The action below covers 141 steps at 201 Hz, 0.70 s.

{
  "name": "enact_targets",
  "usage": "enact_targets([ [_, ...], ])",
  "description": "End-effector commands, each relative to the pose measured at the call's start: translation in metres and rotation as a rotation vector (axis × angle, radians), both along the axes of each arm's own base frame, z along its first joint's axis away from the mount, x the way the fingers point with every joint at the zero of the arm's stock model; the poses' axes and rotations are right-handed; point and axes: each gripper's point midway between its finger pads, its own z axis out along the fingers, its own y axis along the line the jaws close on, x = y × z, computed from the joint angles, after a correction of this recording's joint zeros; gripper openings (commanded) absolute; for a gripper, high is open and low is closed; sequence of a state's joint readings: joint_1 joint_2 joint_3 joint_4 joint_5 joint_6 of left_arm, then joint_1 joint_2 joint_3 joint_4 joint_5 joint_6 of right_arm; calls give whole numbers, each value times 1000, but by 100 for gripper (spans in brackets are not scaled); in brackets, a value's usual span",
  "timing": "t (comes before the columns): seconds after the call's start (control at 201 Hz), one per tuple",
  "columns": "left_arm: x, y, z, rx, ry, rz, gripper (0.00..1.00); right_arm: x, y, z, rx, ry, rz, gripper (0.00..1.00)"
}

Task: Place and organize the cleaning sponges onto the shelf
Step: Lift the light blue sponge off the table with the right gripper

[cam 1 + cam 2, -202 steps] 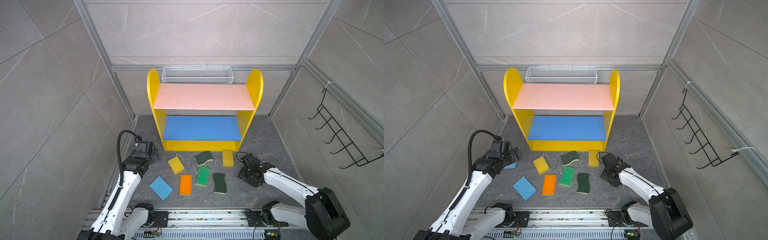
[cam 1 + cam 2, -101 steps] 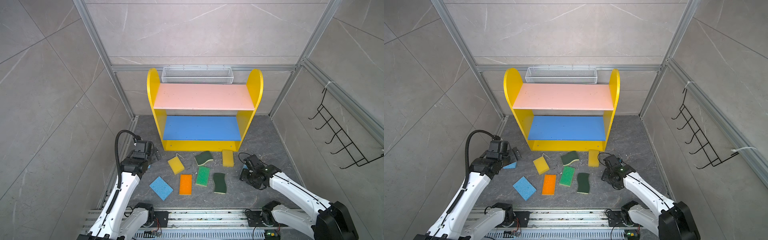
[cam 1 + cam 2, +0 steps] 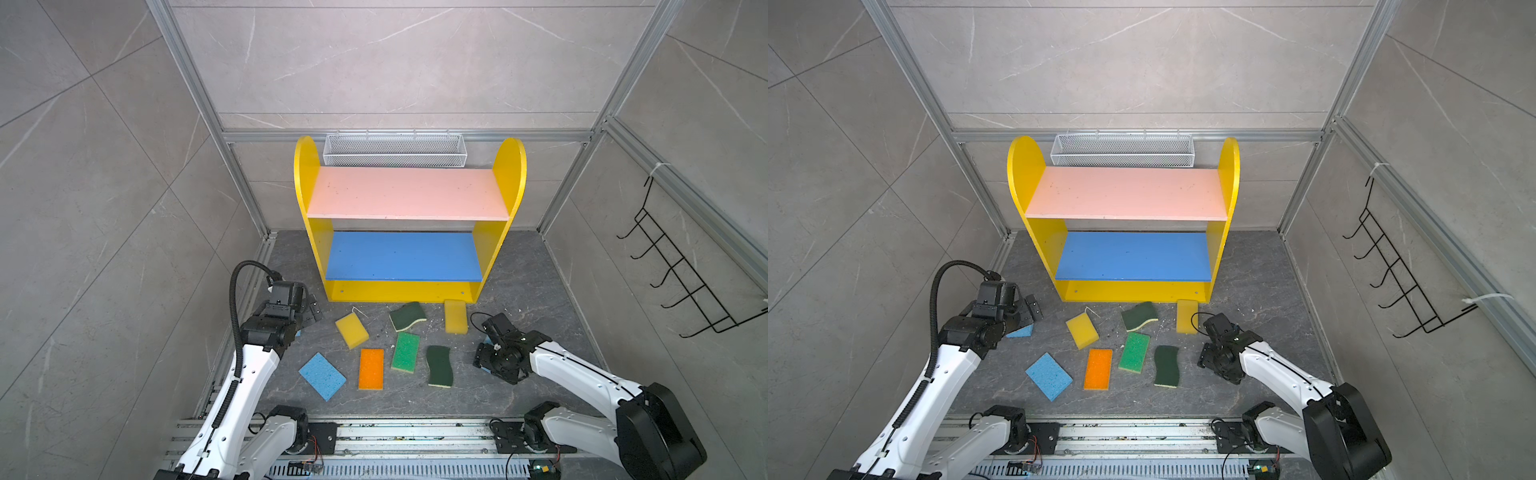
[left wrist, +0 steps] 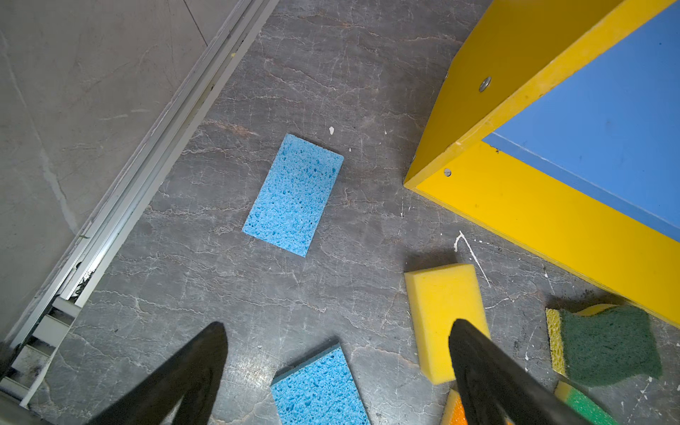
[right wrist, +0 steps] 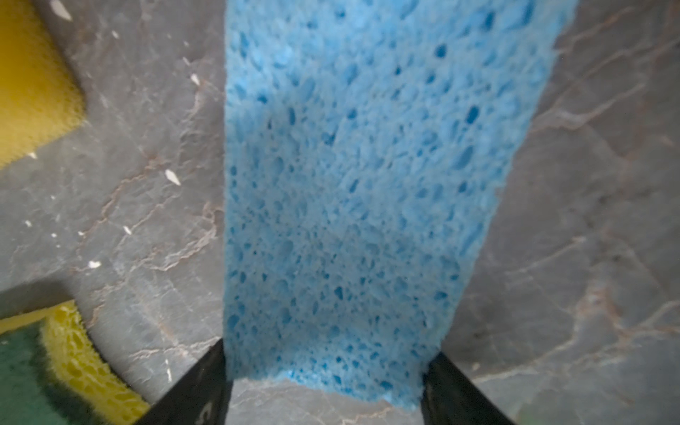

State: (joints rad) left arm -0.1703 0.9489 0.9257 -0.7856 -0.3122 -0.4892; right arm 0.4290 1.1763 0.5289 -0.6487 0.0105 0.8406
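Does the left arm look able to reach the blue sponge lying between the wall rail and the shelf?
Probably yes: the blue sponge lies flat on bare floor, clear of the shelf, and the left arm hovers near it, jaws open, nothing between.

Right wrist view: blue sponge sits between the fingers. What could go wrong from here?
1. The right gripper flanks only one end of the light blue sponge; the soft foam may sag or slip on lifting.
2. The dark-green sponge lies close beside one finger and may get nudged.
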Motion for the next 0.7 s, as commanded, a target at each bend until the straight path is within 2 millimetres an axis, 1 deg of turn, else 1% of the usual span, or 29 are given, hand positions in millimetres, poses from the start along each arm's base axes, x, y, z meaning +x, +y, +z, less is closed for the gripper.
enact_targets([
  [0.0,1,1,9,16,-9,-8,96,-3,-7,-10,-46,26,1,83],
  [0.244,4,0,5,18,7,-8,97,6,-13,-7,-100,31,-39,89],
  [0.329,5,0,3,19,17,-9,97,9,-16,-5,-121,27,-48,95],
  [0.423,6,-1,-1,20,31,-10,97,14,-17,0,-134,8,-47,99],
  [0.523,8,-1,-5,21,44,-12,97,17,-16,1,-139,8,-29,99],
  [0.697,11,-4,-9,9,55,-14,97,15,-13,-10,-128,32,-39,96],
])
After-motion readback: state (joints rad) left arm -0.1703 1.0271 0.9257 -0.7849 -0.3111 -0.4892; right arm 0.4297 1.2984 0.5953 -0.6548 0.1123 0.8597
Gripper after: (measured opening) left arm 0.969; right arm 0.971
